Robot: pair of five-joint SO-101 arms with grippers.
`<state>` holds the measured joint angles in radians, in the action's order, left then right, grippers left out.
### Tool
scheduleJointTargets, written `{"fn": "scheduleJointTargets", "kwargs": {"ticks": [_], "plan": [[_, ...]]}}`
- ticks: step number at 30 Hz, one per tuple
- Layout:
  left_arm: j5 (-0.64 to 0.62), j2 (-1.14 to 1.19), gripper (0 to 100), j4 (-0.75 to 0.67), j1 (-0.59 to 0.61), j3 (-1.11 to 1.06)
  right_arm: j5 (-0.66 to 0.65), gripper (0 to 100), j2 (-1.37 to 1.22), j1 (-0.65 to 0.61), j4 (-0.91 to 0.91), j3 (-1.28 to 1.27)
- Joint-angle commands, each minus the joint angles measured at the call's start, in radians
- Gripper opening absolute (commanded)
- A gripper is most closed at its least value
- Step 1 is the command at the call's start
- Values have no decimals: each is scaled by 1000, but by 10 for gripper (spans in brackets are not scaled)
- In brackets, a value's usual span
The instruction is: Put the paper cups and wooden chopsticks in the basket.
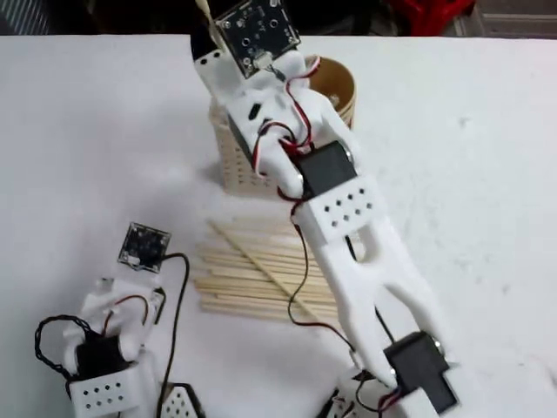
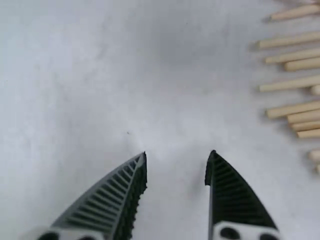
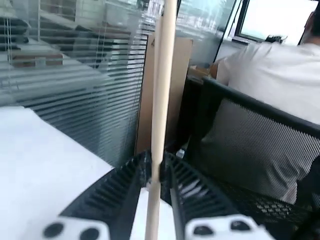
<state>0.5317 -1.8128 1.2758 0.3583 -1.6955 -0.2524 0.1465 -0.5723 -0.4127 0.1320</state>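
Pale wooden chopstick (image 3: 163, 75) upright, clamped between right gripper (image 3: 159, 167) fingers in right wrist view, high view adds loose chopstick pile (image 1: 261, 270) on white bench (image 1: 87, 131) near cream perforated basket (image 1: 231, 165), brown paper cup (image 1: 338, 83) inside it, left gripper (image 2: 177, 160) fingers apart above bench, beside pile ends.

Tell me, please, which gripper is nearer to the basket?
Right. The right gripper, shut on a chopstick, is raised by the basket's far side; the left gripper hangs open above the table beside the chopstick pile, apart from the basket.
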Motion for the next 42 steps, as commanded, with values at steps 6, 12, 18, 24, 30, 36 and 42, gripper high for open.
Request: {"fn": "scheduleJointTargets", "kwargs": {"ticks": [6,12,18,24,30,36,42], "plan": [[9,-5,199,8,12,2,6,21,-76,13,45,14],[9,-5,199,8,12,2,8,143,-102,38,44,-32],[9,-5,199,8,12,2,8,46,-58,39,35,-86],[9,-5,199,8,12,2,-3,18,150,41,-191,-253],[9,-5,199,8,12,2,-77,18,298,-44,-667,-321],[9,-5,199,8,12,2,-176,69,194,-81,-802,-488],[9,-5,199,8,12,2,-229,122,-10,-77,-568,-677]]}}
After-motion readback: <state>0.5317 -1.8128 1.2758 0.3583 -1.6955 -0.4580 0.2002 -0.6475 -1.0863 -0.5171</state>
